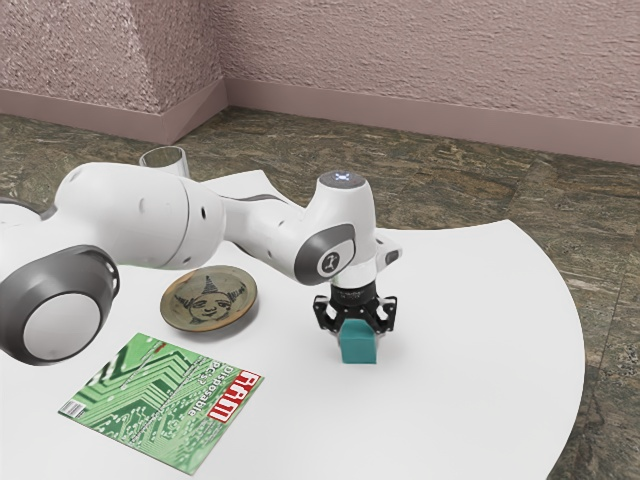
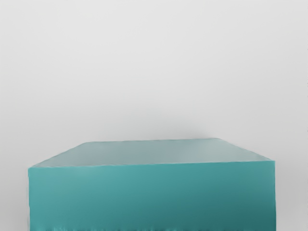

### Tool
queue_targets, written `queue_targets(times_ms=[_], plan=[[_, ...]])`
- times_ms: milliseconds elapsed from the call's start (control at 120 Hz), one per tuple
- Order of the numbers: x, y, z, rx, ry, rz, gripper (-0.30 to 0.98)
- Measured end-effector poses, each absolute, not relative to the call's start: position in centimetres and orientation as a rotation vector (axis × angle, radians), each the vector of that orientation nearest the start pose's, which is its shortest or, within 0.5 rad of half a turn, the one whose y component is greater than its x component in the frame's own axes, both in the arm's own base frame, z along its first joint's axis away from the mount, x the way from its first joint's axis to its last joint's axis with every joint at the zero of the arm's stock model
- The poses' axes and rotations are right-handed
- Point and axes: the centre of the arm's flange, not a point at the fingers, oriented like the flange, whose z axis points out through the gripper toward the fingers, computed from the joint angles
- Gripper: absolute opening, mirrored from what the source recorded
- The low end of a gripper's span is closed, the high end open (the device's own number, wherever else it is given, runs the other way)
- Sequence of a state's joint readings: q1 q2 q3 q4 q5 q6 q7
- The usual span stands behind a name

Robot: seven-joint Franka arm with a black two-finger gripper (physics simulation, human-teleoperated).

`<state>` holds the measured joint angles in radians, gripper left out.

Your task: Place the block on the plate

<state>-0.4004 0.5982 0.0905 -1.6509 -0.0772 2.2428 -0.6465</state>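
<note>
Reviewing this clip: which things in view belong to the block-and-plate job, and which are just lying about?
Part of the job:
teal block
round plate with a face design

Just lying about:
green magazine
clear glass, partly behind the arm

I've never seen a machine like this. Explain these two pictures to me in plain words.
The machine is a jointed white robot arm, rendered by a simulator. Its black pincer is the part that grasps.

The exterior view is taken from beside the arm, which reaches in from that view's left over a white table. The wrist view comes from a camera on the arm's hand, so the teal block looks huge there.

On the table lie a round plate with a face painted on it and, nearer the camera, a green magazine. Behind the arm is the top of a clear glass.

The block is at the pincer, away from the plate where it is meant to go. Whether it is gripped, I cannot tell.
</note>
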Motion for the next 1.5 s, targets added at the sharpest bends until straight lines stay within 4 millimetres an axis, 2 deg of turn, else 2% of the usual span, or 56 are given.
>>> queue_targets(times_ms=[133, 242, 300, 417, 575, 733, 842, 958, 1117, 1275, 1400, 1500], plan=[[65.0, -21.8, 27.3, -3.097, -0.582, -0.006, 0.38], [65.1, -21.4, 30.1, -3.101, -0.584, -0.054, 0.38], [65.4, -20.1, 32.0, -3.093, -0.597, -0.083, 0.38], [66.5, -14.6, 35.4, -3.047, -0.667, -0.141, 0.39], [67.1, -7.4, 37.4, -2.991, -0.779, -0.133, 0.4], [67.2, -0.2, 37.3, -2.947, -0.884, -0.094, 0.4], [66.9, 4.5, 36.4, -2.931, -0.94, -0.05, 0.4], [66.5, 7.8, 34.6, -2.945, -0.961, 0.012, 0.4], [63.8, 8.4, 32.8, -2.968, -0.941, 0.117, 0.4], [63.1, 8.5, 33.6, -2.991, -0.906, 0.118, 0.54], [62.9, 8.0, 36.3, -3.013, -0.864, 0.059, 0.6], [62.4, 4.7, 41.1, -3.046, -0.76, -0.02, 0.64]])
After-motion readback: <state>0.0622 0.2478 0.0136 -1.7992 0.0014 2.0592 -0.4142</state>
